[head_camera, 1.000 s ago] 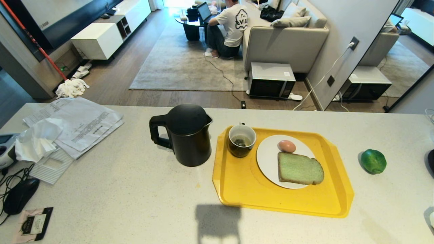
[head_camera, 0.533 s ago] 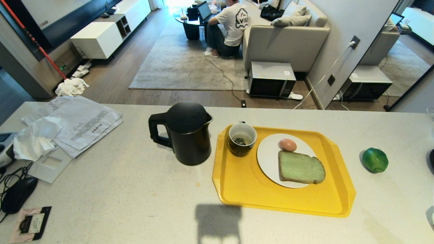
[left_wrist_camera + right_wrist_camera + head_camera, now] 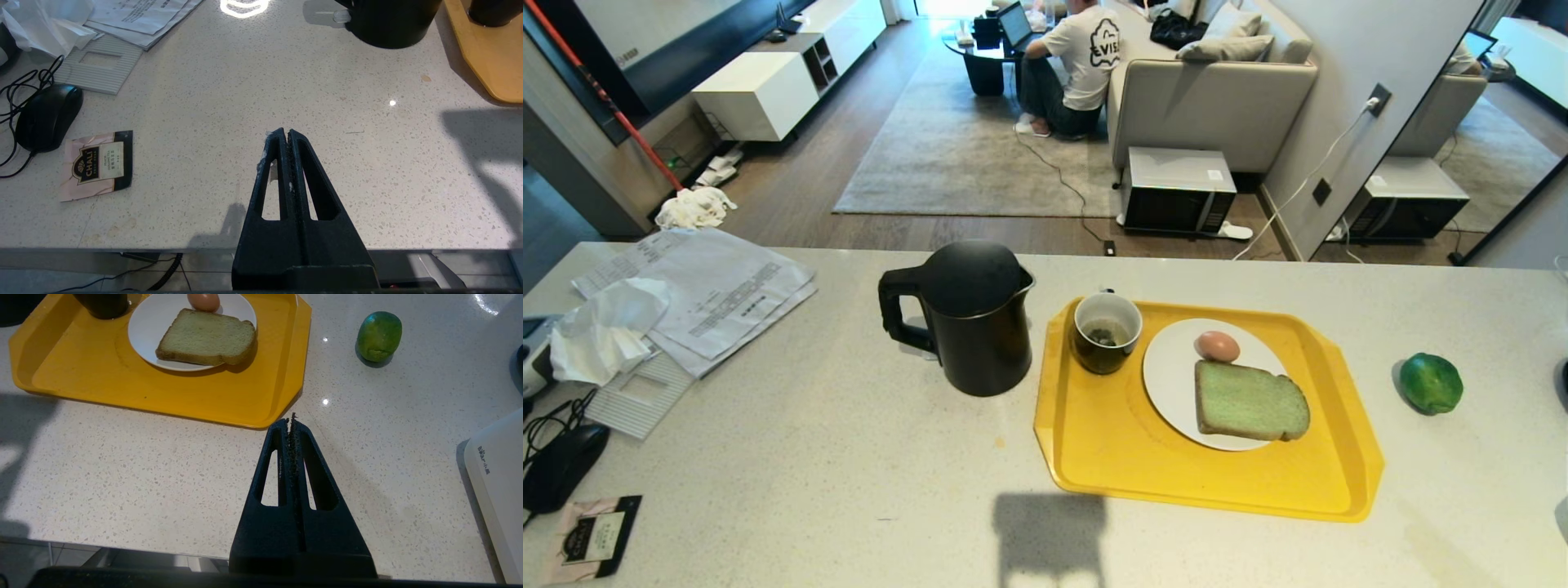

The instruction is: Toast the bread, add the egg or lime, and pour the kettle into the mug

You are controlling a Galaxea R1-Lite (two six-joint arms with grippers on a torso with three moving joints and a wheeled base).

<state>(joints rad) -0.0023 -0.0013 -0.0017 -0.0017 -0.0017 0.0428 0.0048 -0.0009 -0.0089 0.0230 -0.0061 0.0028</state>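
Apparently near the end of its breakfast routine, a two-armed kitchen robot waits at a speckled counter (image 3: 849, 457) with both arms parked low at the near edge: the left gripper (image 3: 284, 136) and the right gripper (image 3: 291, 424) each have their fingers pressed together on nothing. On the yellow tray (image 3: 1111, 457) the bread (image 3: 1250, 402) lies flat on a white plate (image 3: 1168, 376) with the egg (image 3: 1217, 345) touching its far edge, so those steps look done; the lime (image 3: 1431, 382) sits unused on the counter, well to the right of the tray. The mug (image 3: 1105, 332) stands in the tray's far left corner, beside the plate, with something dark at its bottom. Just left of the tray stands the kettle (image 3: 972, 322), lid on, handle turned away from the mug. Pouring looks the likely job left, calling for the left gripper to spread, take the handle, lift and tip the spout over the mug
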